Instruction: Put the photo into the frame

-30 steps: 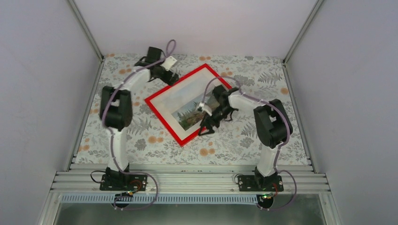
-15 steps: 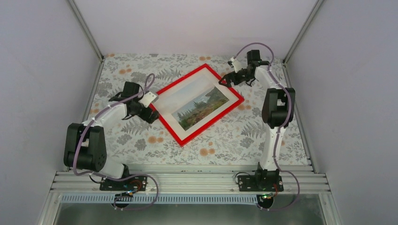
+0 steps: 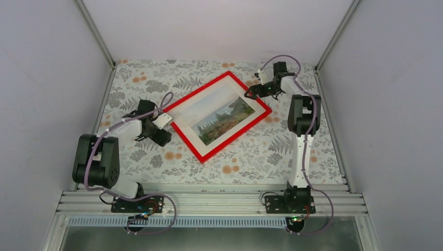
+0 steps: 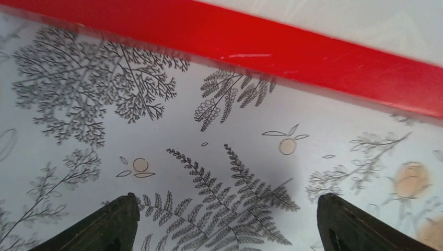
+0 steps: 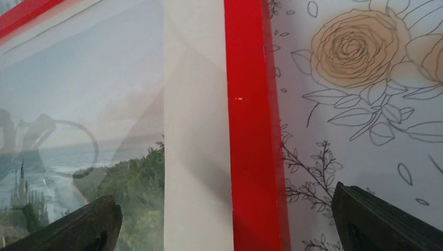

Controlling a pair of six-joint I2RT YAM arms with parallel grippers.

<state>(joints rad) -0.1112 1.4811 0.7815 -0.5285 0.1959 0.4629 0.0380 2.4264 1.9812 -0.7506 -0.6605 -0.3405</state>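
Observation:
The red frame (image 3: 237,136) lies flat and turned at an angle in the middle of the table. The landscape photo (image 3: 222,121) shows through its pane inside a white mat (image 3: 193,112). My left gripper (image 3: 164,138) is open just off the frame's left edge. In the left wrist view it (image 4: 227,222) hangs over bare cloth, with the frame's red edge (image 4: 313,57) across the top. At the frame's far right edge, my right gripper (image 3: 251,95) is open. Seen from the right wrist, it (image 5: 230,225) straddles the red edge (image 5: 251,130), with the photo (image 5: 104,172) to its left.
A floral tablecloth (image 3: 261,157) covers the table. Pale walls with metal corner posts (image 3: 96,34) close in the left, right and back. An aluminium rail (image 3: 209,201) with both arm bases runs along the near edge.
The left arm swung from the back left down to the frame's left edge. The right arm left the photo for the frame's far right edge. The frame has not moved.

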